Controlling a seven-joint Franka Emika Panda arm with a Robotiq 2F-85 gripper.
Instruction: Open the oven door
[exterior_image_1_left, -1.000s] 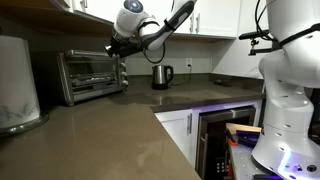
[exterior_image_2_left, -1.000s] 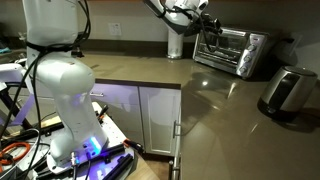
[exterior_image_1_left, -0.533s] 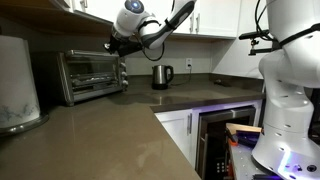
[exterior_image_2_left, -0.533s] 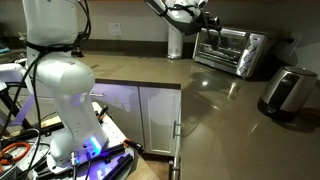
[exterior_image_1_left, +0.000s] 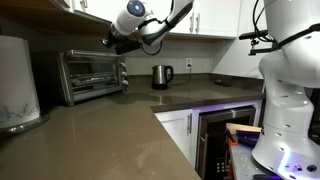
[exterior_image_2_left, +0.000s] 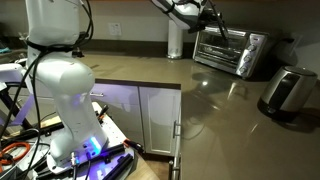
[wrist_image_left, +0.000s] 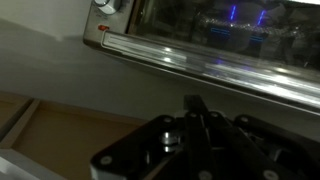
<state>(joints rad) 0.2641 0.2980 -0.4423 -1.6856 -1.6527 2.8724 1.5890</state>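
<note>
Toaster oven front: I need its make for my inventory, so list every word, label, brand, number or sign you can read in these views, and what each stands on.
No text can be read in any view.
On the oven, any control panel marks are too small in both exterior views.
On the oven door, the wrist view shows only blurred glass and reflections.
On the knob, everything is blurred and nothing is legible.
On the kettle, no label is readable.

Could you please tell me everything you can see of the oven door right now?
The oven door is a wide dark-glass panel in a silver frame, with a metal bar handle along its top edge. It looks shut, standing upright against the front of the toaster oven. The gripper hovers near its upper edge; contact cannot be confirmed.
</note>
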